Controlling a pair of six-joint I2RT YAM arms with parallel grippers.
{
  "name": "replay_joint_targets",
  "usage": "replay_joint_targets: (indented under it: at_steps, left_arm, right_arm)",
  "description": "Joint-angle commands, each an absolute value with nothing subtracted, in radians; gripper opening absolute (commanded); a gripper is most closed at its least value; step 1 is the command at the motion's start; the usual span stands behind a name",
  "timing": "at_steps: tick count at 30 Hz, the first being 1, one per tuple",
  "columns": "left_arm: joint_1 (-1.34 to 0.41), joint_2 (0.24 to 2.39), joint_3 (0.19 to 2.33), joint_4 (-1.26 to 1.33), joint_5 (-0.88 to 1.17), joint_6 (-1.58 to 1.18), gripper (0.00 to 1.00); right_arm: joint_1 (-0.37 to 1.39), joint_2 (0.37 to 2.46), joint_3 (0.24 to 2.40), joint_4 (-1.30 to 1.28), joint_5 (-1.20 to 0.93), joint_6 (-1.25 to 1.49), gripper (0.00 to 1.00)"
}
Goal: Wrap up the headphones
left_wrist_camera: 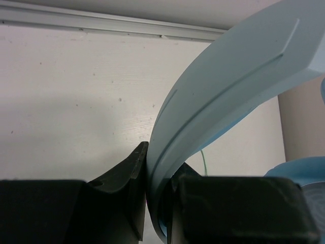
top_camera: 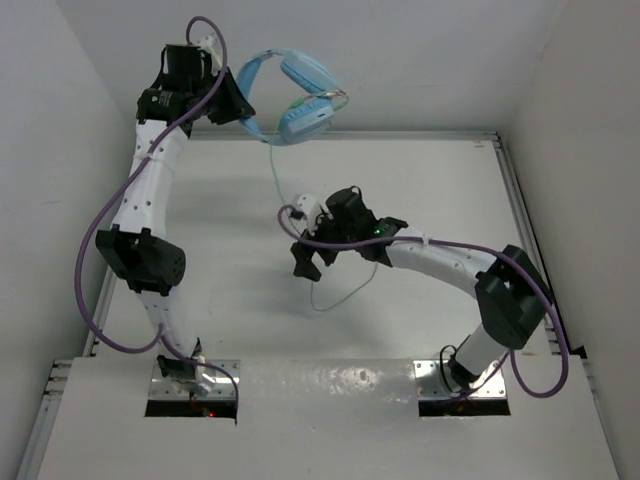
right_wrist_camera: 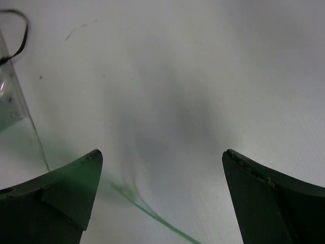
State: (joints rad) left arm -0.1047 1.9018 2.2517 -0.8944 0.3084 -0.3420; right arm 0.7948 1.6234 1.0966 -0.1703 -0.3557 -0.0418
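Two arms: your left gripper (left_wrist_camera: pixel 158 168), stretched far back, clamps the headphones (top_camera: pixel 305 118) by the band; your right gripper (right_wrist_camera: pixel 162 155) hovers low, jaws wide, empty.

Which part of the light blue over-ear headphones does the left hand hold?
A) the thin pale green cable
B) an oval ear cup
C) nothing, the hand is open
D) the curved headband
D: in the left wrist view the left hand is shut on the curved headband of the light blue headphones.
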Motion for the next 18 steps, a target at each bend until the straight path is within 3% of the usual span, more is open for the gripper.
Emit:
replay_joint_targets:
  at_steps: [1, 2, 3, 4, 7, 10, 14, 16, 18]
  left_arm:
    - [-0.094, 1.871, 2.284, -0.807, 0.311, -0.377, 0.00]
    - [-0.092, 1.871, 2.284, -0.808, 0.307, -0.377, 0.00]
    - [-0.092, 1.868, 2.286, -0.808, 0.307, -0.377, 0.00]
    - [-0.091, 1.868, 2.287, -0.808, 0.310, -0.379, 0.00]
    - [-0.092, 1.876, 2.290, -0.802, 0.324, -0.385, 0.00]
    - [-0.092, 1.878, 2.293, -0.799, 0.318, -0.387, 0.00]
    - [-0.092, 1.878, 2.298, -0.801, 0.296, -0.380, 0.00]
    - [-0.092, 1.875, 2.309, -0.802, 0.299, -0.376, 0.00]
    - [-0.092, 1.870, 2.316, -0.801, 0.308, -0.367, 0.00]
  right_arm:
    - [0.721, 1.600, 0.982, 0.164, -0.346, 0.398, 0.99]
    - [0.750, 1.612, 1.029, 0.068, -0.038, 0.419, 0.99]
    - [0.765, 1.679, 1.184, -0.210, 0.100, 0.435, 0.99]
    - [0.772, 1.719, 1.248, -0.309, 0.174, 0.440, 0.99]
    - [0.749, 1.717, 1.205, -0.206, -0.069, 0.408, 0.99]
    - [0.785, 1.678, 1.201, -0.191, 0.093, 0.377, 0.99]
    - [0.756, 1.383, 0.755, 0.315, 0.078, 0.455, 0.99]
    - [0.671, 1.355, 0.716, 0.231, 0.164, 0.692, 0.99]
    - [0.572, 1.382, 0.797, -0.082, 0.224, 0.834, 0.83]
